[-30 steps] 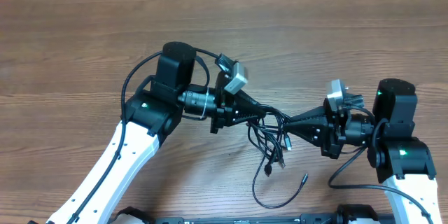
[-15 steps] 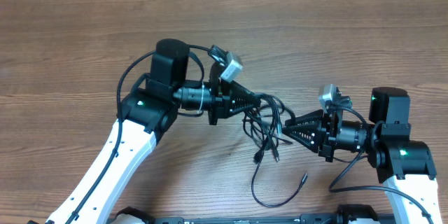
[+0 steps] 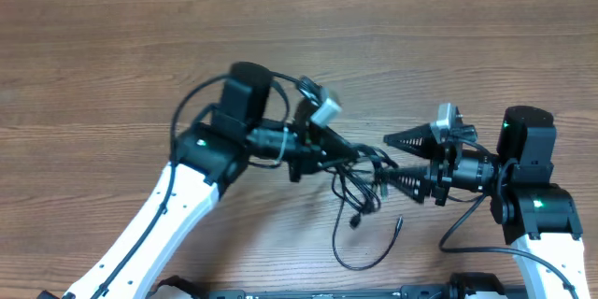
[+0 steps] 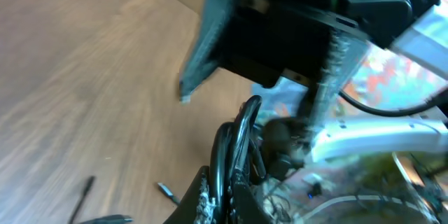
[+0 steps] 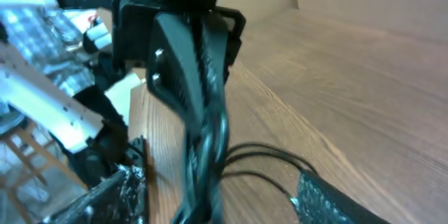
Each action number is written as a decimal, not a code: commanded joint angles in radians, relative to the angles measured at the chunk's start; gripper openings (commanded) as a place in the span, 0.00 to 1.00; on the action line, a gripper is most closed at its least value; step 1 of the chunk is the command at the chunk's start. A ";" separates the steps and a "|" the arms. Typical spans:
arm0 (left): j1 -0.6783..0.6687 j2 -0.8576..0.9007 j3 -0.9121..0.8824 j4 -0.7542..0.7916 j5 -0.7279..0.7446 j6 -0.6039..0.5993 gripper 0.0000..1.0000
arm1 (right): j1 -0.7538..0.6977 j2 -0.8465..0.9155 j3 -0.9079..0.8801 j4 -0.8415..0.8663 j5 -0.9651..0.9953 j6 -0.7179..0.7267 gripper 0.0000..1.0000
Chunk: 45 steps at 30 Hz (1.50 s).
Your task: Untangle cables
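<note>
Between the two arms, near the table's middle, the cables [image 3: 363,182] sat bunched in one tangled black knot, held high off the wood. Loose strands dropped from the knot toward the near edge. Two ended in small plugs [image 3: 356,222] that hung in the air above the table [image 3: 112,56], and one long strand curled in an open loop below them.

My left gripper [image 3: 353,154] was clenched on the knot from the left. Its wrist view showed looped cords pinched upright in its jaws. I judged that grip to be an anchor, holding the bundle up so the strands hung apart and could be told from one another.

My right gripper [image 3: 383,161] faced it from the right with its jaws spread wide, one on either side of the strands running toward it, and it grasped nothing. Its wrist view showed cords passing between the jaws, touching neither as far as I could tell. I read that as a line-up to pick out one strand and draw it away from the anchor.
</note>
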State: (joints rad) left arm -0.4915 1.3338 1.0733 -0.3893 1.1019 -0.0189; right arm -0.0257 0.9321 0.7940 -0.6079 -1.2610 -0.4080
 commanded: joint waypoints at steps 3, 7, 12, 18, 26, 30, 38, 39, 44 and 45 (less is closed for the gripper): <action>-0.024 0.001 0.008 0.011 0.013 0.022 0.04 | -0.002 -0.005 0.008 -0.014 -0.023 0.000 0.07; 0.002 0.001 0.008 0.009 0.011 0.010 0.04 | -0.002 -0.005 0.008 -0.037 -0.023 0.000 0.04; 0.076 0.001 0.008 0.023 0.010 -0.100 0.04 | -0.002 -0.005 0.008 -0.074 -0.013 -0.002 0.04; 0.112 0.001 0.008 0.066 0.017 -0.163 0.04 | -0.002 -0.005 0.008 -0.107 0.001 -0.013 0.04; 0.112 0.001 0.008 0.112 0.014 -0.177 0.04 | -0.002 -0.005 0.008 -0.218 0.135 -0.016 0.04; 0.112 0.001 0.008 0.187 -0.069 -0.327 0.04 | -0.002 -0.005 0.008 -0.263 0.143 -0.047 0.04; 0.112 0.001 0.008 0.145 -0.108 -0.340 0.40 | -0.002 -0.005 0.008 -0.265 0.124 -0.047 0.04; 0.112 0.001 0.008 0.135 -0.108 -0.340 0.52 | -0.002 -0.005 0.008 -0.262 0.124 -0.047 0.04; 0.112 0.001 0.008 0.116 -0.107 -0.340 0.97 | -0.002 -0.014 0.008 -0.254 0.123 -0.047 0.04; 0.112 0.001 0.008 0.116 -0.107 -0.339 1.00 | -0.002 -0.019 0.008 -0.246 0.116 -0.047 0.04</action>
State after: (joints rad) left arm -0.3843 1.3338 1.0729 -0.2737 1.0042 -0.3668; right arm -0.0254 0.9321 0.7937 -0.8673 -1.1244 -0.4465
